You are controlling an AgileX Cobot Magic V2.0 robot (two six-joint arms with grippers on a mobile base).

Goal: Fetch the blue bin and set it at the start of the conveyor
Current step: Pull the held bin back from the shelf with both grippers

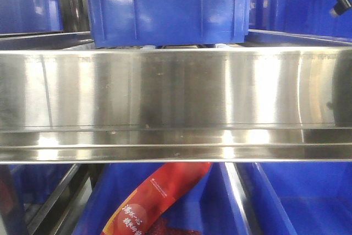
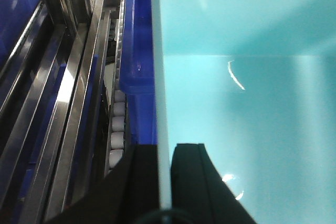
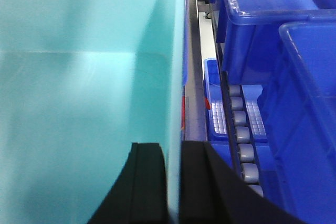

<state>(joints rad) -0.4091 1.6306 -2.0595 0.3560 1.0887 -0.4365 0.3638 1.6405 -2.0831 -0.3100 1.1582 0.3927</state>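
The blue bin (image 2: 247, 103) is a pale turquoise tub that fills most of both wrist views; I look down into its empty inside. My left gripper (image 2: 164, 148) is shut on the bin's left wall, with one black finger (image 2: 144, 182) outside and one inside. My right gripper (image 3: 173, 148) is shut on the bin's (image 3: 79, 87) right wall in the same way. The bin sits among the rack's roller lanes. The bin and both grippers are out of the front view. The conveyor start is not in any view.
A shiny steel shelf rail (image 1: 176, 97) spans the front view, with a dark blue crate (image 1: 165, 4) above and a red packet (image 1: 154, 202) in a crate below. White roller wheels (image 2: 118, 124) (image 3: 241, 140) and dark blue crates (image 3: 273, 14) (image 2: 139, 51) flank the bin closely.
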